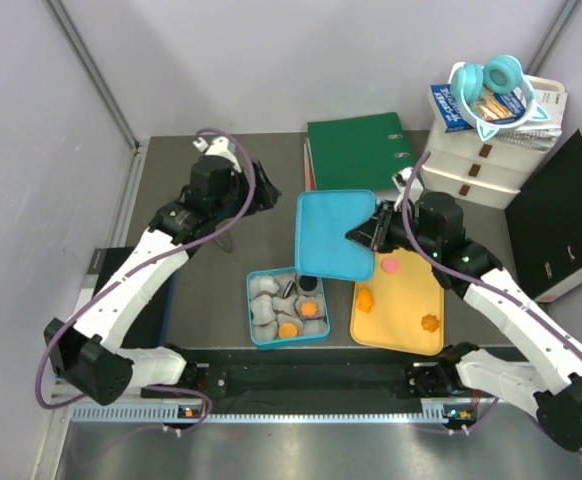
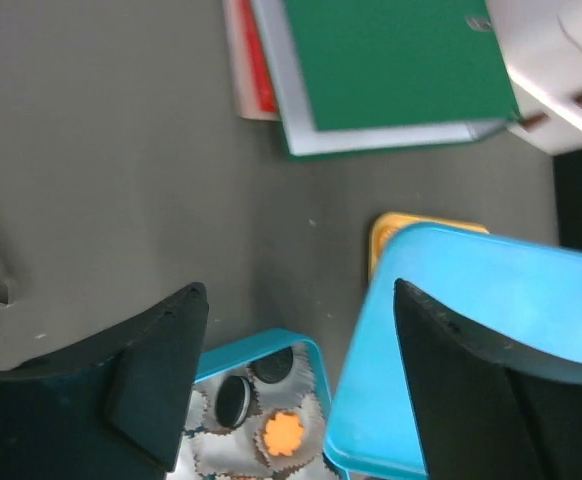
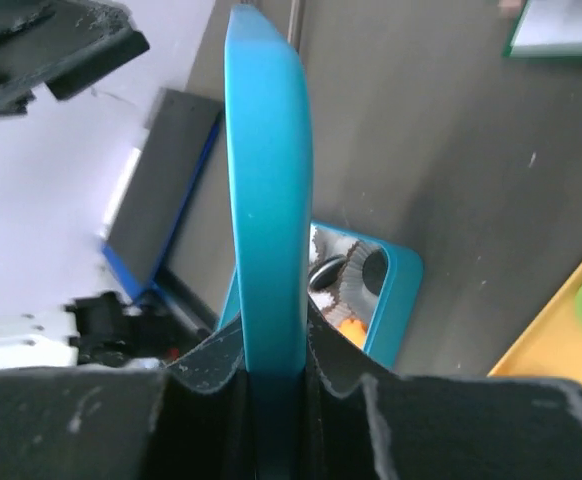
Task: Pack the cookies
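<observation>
four cookies lay loose on the yellow tray: a pink and a green round one near its far end and two orange flower shapes nearer the arms. others sat in crinkled paper liners inside the teal box just left of the tray, an orange one and a black one among them. the right gripper was clamped on the edge of the teal lid, holding it tilted above the box's far side; its wrist view showed the lid's rim pinched between both fingers. the left gripper hung spread wide, holding nothing, over the table beyond the box. the cookies looked light, stiff and probably brittle, and thin enough to lie nearly flush with the tray. the safest hold seemed a gentle pinch across a cookie's edges, with the fingers straddling it from above. the flower lobes should give more bite than the smooth rounds, which could skid on the tray.
</observation>
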### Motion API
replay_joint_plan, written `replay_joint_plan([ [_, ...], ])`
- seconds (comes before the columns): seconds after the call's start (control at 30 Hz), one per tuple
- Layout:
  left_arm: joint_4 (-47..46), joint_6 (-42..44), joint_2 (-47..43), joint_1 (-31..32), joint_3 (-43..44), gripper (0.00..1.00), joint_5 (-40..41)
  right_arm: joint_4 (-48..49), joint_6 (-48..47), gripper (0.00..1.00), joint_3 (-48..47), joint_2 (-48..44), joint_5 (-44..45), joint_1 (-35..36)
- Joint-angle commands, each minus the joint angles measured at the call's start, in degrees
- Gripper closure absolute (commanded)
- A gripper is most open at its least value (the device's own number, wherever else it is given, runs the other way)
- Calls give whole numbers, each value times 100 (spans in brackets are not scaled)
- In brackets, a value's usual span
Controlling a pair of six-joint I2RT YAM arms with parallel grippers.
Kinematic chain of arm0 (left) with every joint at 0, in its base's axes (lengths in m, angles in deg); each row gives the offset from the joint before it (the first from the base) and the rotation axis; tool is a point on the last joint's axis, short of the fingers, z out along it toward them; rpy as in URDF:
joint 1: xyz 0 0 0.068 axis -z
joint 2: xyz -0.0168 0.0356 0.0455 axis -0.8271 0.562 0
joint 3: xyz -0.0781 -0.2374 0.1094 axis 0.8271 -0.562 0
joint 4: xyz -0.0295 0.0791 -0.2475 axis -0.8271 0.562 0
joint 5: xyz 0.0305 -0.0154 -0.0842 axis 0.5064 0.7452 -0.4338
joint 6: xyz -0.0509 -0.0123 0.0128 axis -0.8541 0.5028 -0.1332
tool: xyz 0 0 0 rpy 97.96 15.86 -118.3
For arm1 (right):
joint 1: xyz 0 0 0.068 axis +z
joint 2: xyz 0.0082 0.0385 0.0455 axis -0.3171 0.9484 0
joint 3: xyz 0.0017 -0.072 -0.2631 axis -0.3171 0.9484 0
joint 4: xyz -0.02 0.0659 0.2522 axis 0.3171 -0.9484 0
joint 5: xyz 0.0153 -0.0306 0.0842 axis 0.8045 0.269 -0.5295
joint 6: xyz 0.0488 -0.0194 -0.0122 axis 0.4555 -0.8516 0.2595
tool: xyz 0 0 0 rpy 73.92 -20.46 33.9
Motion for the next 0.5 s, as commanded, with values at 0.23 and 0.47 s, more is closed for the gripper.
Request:
replay_joint_plan([
  [0.23,531,-770,-231,-392,228,1,321,-1523,-3461,100,-1977,872,5175,1990],
  [0.47,673,-1210,-168,-392,422,1,-39,2740,-7173,100,-231,811,8530,3186],
])
